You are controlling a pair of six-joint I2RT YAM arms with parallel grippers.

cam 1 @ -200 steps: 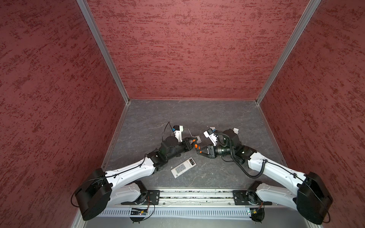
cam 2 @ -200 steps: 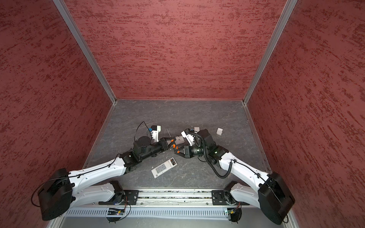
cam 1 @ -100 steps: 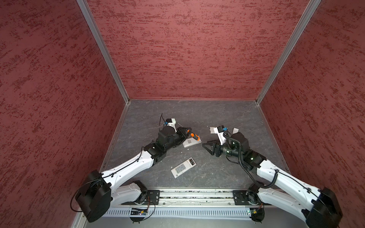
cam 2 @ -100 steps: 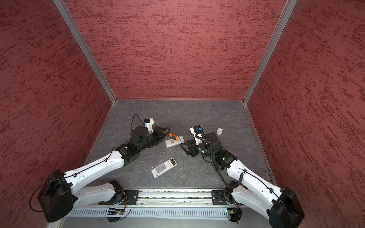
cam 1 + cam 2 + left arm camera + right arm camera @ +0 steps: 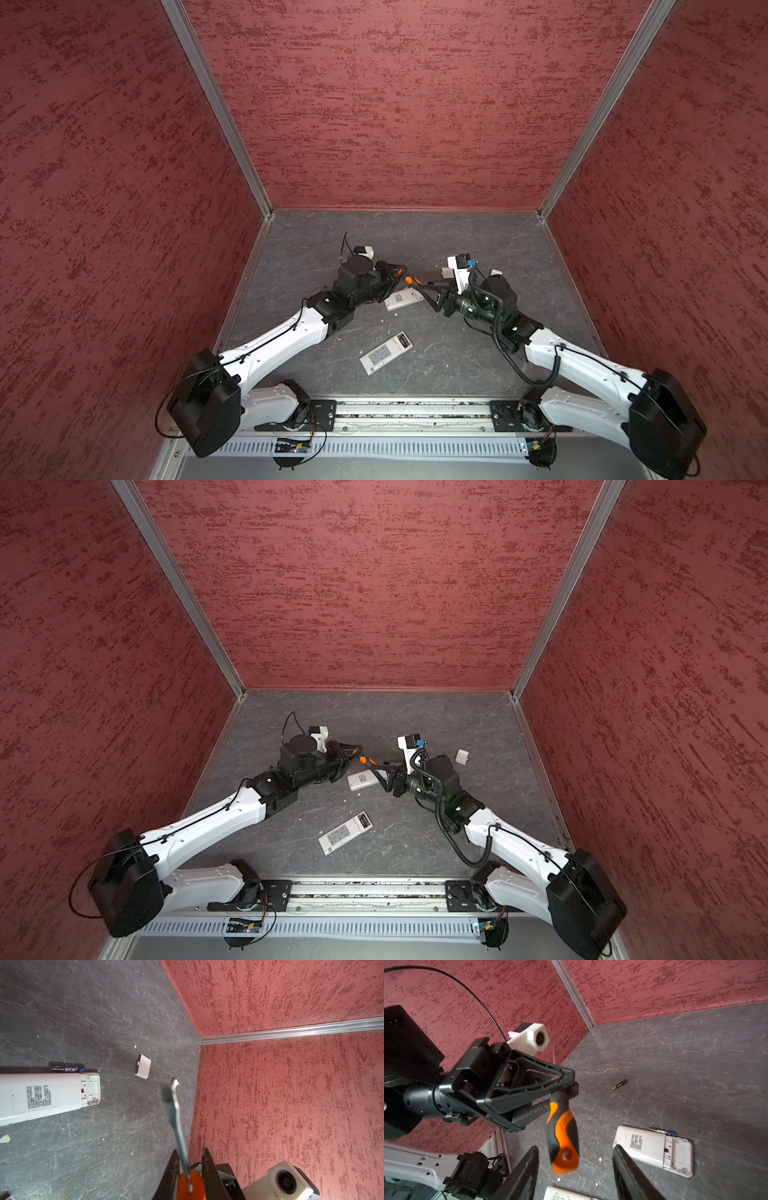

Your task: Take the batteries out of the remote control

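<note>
left gripper [image 5: 568, 1085] is clamped on the screwdriver [image 5: 562, 1136], right gripper [image 5: 575, 1148] gapes round its handle, so i'd close square before letting go; one battery [image 5: 661, 1130] sits just beside the remote [image 5: 654, 1147], another battery [image 5: 618, 1084] well apart.

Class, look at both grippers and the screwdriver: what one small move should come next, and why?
Probably close the right gripper on the screwdriver handle. In the right wrist view its open jaws flank the orange-and-black handle's end, while the left gripper is shut on the tool's neck, holding it off the floor.
</note>
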